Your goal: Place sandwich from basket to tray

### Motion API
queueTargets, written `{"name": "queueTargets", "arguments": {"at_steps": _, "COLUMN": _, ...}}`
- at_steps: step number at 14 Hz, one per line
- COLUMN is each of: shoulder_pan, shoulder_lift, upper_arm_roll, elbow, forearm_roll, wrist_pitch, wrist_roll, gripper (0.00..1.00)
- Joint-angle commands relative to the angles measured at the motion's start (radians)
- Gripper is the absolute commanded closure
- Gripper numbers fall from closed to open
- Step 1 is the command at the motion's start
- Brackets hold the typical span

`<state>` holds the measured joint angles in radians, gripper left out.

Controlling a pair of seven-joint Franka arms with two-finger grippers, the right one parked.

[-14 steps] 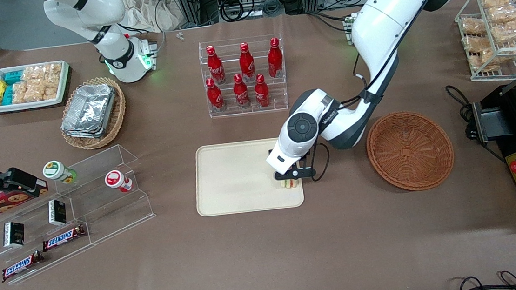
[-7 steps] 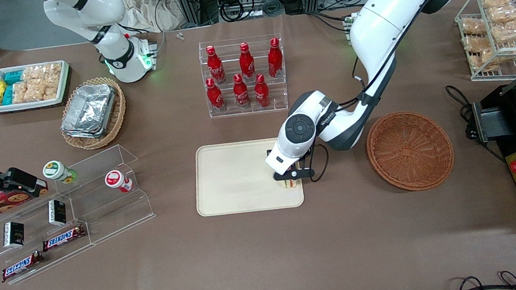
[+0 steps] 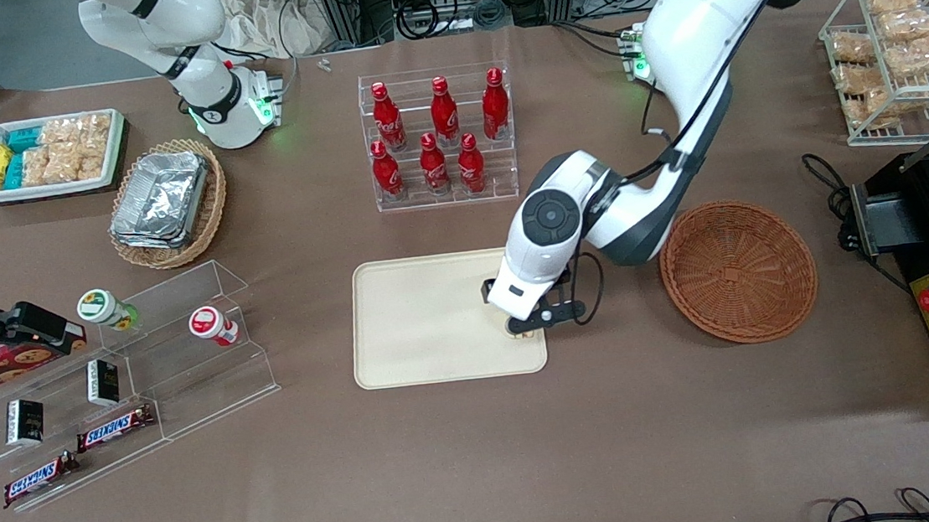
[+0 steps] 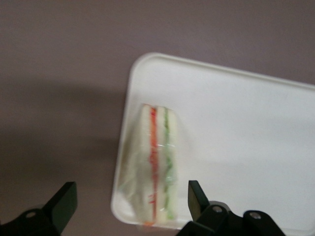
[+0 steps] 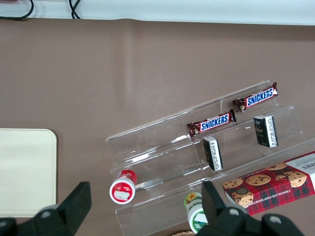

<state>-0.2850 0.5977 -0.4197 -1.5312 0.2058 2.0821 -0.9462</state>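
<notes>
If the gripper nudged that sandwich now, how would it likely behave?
The sandwich looks soft, so squeezing would probably squash it. It stands on edge at the tray corner, so a push may topple it. The gripper hangs open above it.

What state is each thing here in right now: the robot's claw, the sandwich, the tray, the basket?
Gripper: open, above the sandwich, not touching it.
Sandwich: standing on edge on the tray's corner, released.
Tray: flat on the table, holding only the sandwich.
Basket: upright, empty.
</notes>
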Motion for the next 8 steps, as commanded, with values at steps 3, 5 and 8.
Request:
{"name": "queueTargets", "arguments": {"at_steps": 3, "shoulder_pan": 0.122, "shoulder_lift": -0.242, "upper_arm_roll": 0.009, "elbow": -0.047, "forearm_roll": -0.049, "wrist_pitch": -0.131, "wrist_roll": 0.072, "gripper": 0.0}}
{"name": "queueTargets", "arguments": {"at_steps": 5, "shoulder_pan": 0.188, "shoulder_lift": -0.292, "upper_arm_roll": 0.009, "elbow": -0.061, "forearm_roll": -0.051, "wrist_pitch": -0.132, "wrist_roll": 0.124, "gripper": 0.0}}
{"name": "queueTargets", "arguments": {"at_steps": 8, "shoulder_pan": 0.303, "shoulder_lift": -0.373, "upper_arm_roll": 0.009, "elbow": -0.064, "forearm_roll": -0.133, "wrist_pitch": -0.177, "wrist_roll": 0.243, "gripper": 0.0}}
